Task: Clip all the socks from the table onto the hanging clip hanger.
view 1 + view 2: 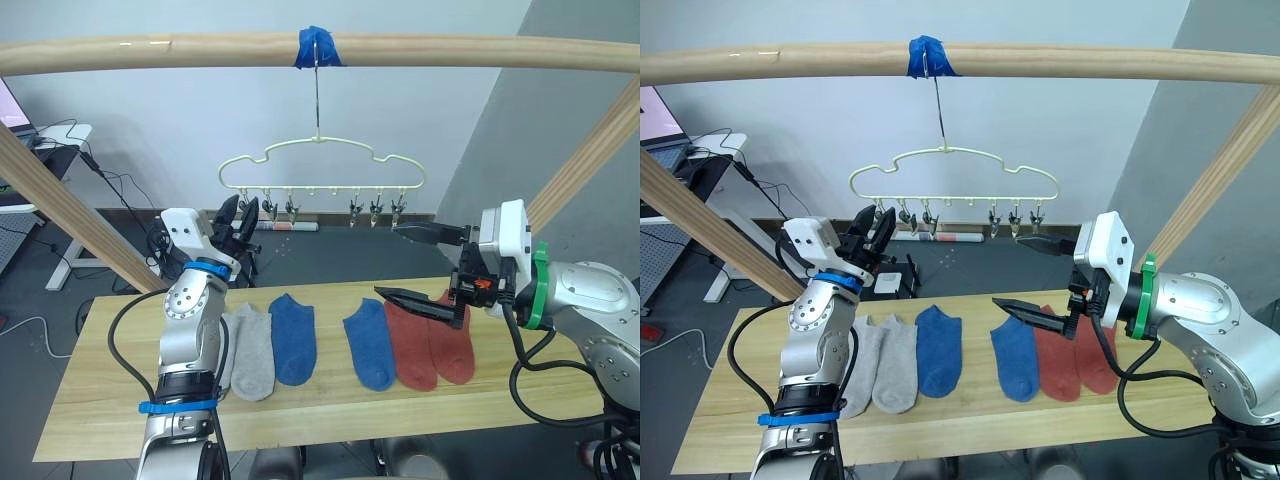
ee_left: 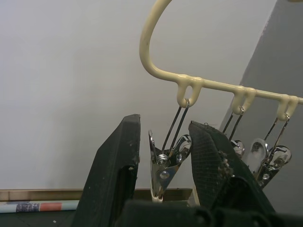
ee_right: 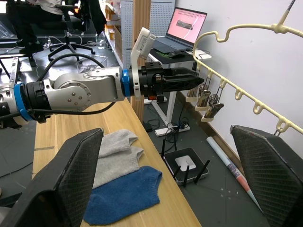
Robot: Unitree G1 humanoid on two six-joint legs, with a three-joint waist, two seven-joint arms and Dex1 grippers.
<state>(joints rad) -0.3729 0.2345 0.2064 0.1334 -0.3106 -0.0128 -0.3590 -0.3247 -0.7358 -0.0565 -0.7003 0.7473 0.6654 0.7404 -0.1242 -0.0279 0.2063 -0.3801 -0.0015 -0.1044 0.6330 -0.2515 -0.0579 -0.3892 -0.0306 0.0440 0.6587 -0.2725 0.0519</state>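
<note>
Bench (image 1: 120, 400) carrying six socks (image 1: 294, 338) in a row, flat, none yet clipped. Clip hanger (image 1: 320, 165) hangs above the far edge. Left gripper (image 2: 163, 156), fingers apart and empty, brackets the endmost clip (image 2: 163, 168), apparently to press it open. Right gripper (image 1: 420, 265) gapes wide, empty. Leftmost grey sock partly hidden behind the left arm.

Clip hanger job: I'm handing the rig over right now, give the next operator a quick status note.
Left gripper: open, fingers either side of the end clip of the clip hanger, empty.
Right gripper: wide open, empty, above the red socks.
All six socks lie flat on the table: grey pair, blue socks, red pair.
Done: nothing clipped.
Left: all six socks.
</note>
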